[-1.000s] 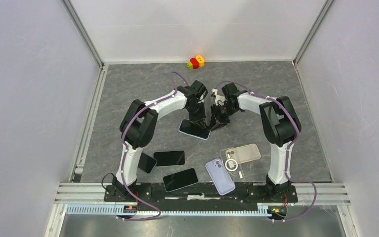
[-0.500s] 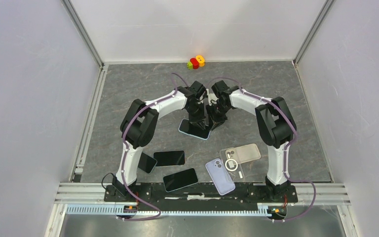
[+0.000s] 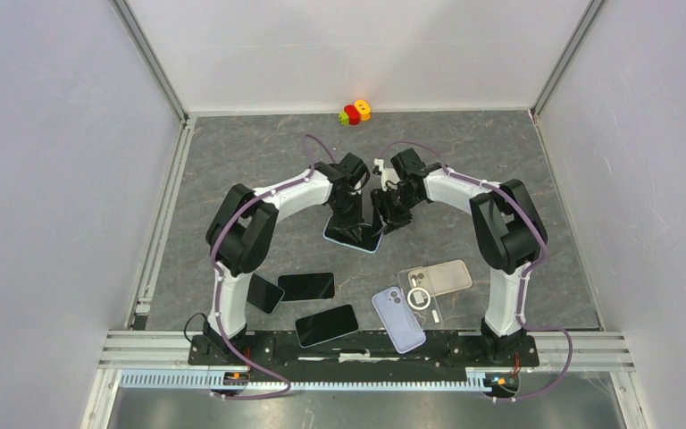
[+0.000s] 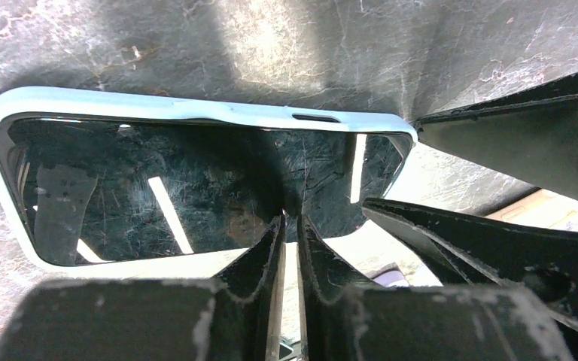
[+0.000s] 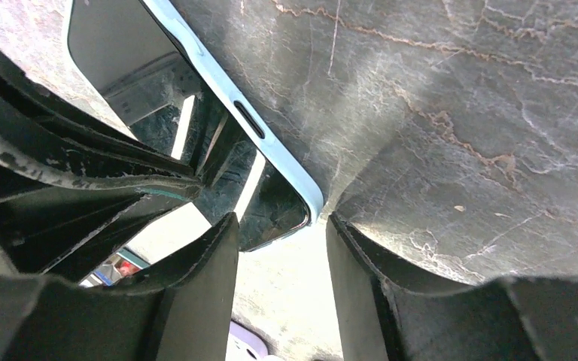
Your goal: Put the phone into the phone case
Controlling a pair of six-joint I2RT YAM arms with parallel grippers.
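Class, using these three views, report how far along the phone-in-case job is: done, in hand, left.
Done: the phone lies inside the light blue case, with the rim showing around it. In hand: the left gripper, shut, has its tips on the screen; the right gripper, open, straddles a case corner. Left: probably checking every corner is seated, then withdrawing.

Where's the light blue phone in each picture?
Top external: the light blue phone lies near the middle of the grey marbled table.
Left wrist: it fills the left and middle, screen up.
Right wrist: much of the screen, a long edge and a corner show, upper left to middle.
Shared landmark: the grey marbled table under it, seen in all three.
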